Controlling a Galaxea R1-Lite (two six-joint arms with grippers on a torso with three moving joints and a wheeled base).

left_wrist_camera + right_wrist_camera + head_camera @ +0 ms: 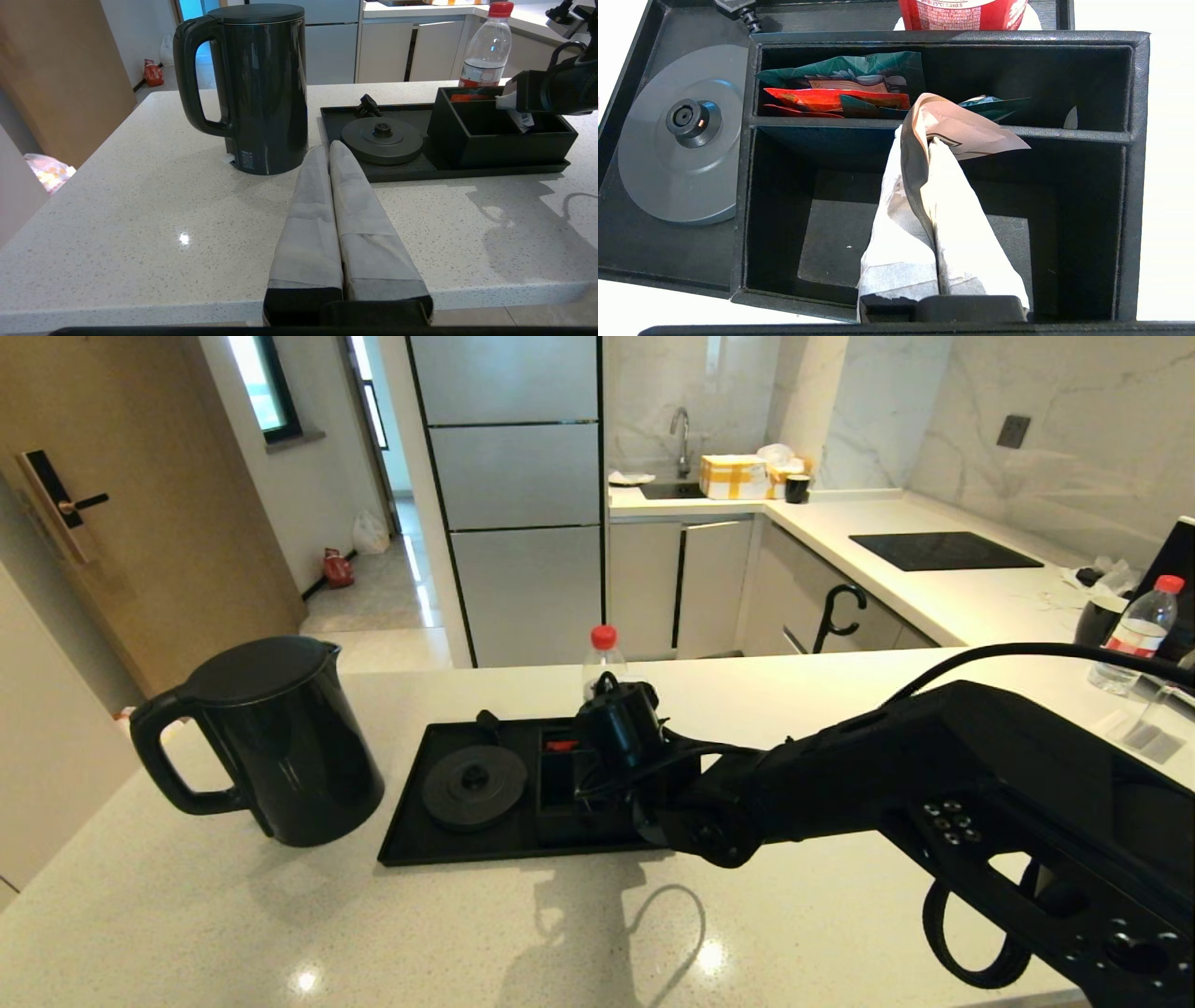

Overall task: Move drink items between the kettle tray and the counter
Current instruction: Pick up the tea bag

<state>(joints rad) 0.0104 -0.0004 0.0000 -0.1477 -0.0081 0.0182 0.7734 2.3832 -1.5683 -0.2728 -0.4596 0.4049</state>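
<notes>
The black kettle (280, 737) (261, 88) stands upright on the counter (280, 924), just left of the kettle tray (411, 845). On the tray, the round kettle base (474, 786) (677, 158) is bare. My right gripper (924, 140) hangs over the boxed section (742, 210) and is shut on the pale-pink sachet (966, 133), which is bent over the divider between two compartments. My left gripper (327, 149) is shut and holds nothing. It is well above the counter's near edge and points between kettle and tray. It does not show in the head view.
A red-capped bottle (604, 658) (486, 46) stands right behind the tray. Another bottle (1141, 630) is at the far right. Green and red sachets (840, 88) fill the section's rear compartment. The kettle's plug (369, 106) lies on the tray behind the base.
</notes>
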